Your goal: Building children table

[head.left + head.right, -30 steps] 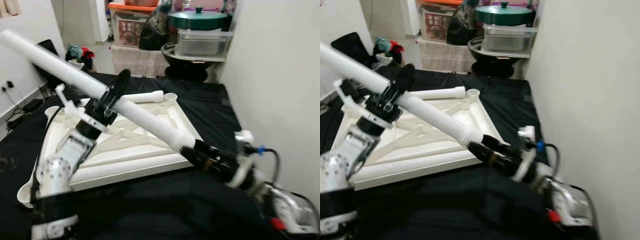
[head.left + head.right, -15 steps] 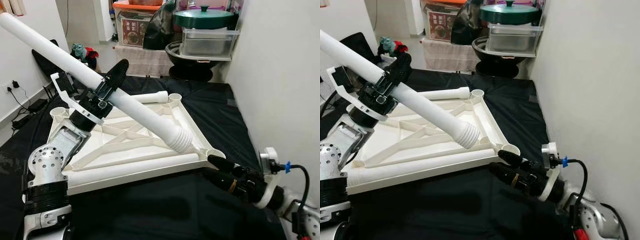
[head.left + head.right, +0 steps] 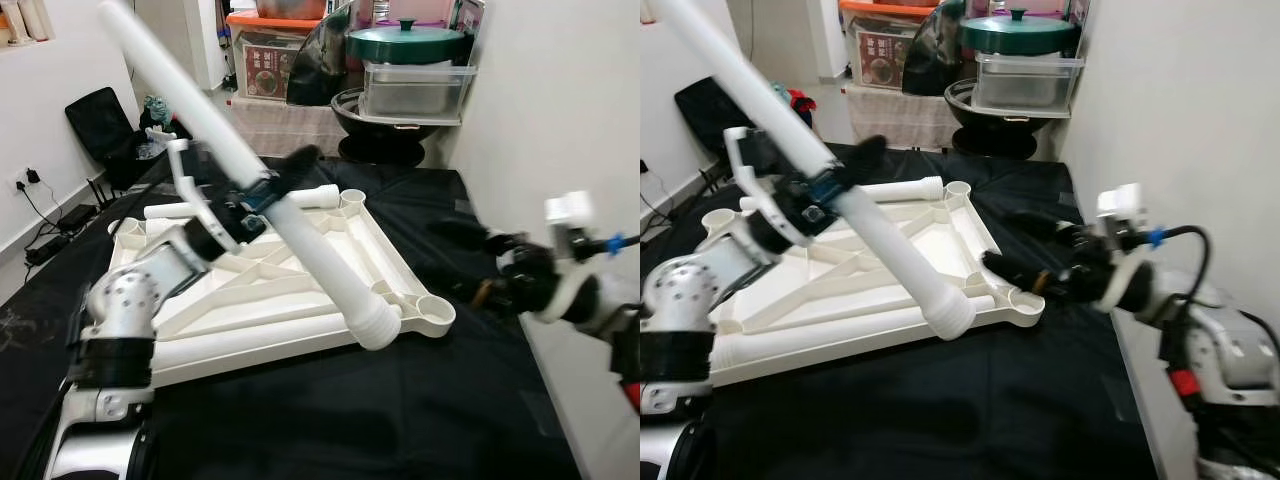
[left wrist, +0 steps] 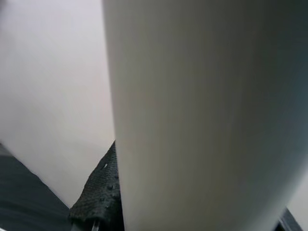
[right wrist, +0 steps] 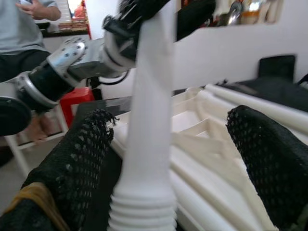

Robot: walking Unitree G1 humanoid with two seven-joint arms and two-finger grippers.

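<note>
— Where's the leg (image 3: 300,235)?
— Pinched mid-length in the left gripper (image 3: 268,190), slanting down over the tabletop (image 3: 300,290); its ribbed end hangs well above it.
— The right gripper (image 3: 1025,250)?
— Spread wide, just right of that end.

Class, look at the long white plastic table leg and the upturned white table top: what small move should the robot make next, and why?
Probably close the right gripper on the long white plastic table leg near its ribbed end, while the left gripper still holds it. That end hangs well above the upturned white table top, and the open right gripper is near to grip it.
</note>
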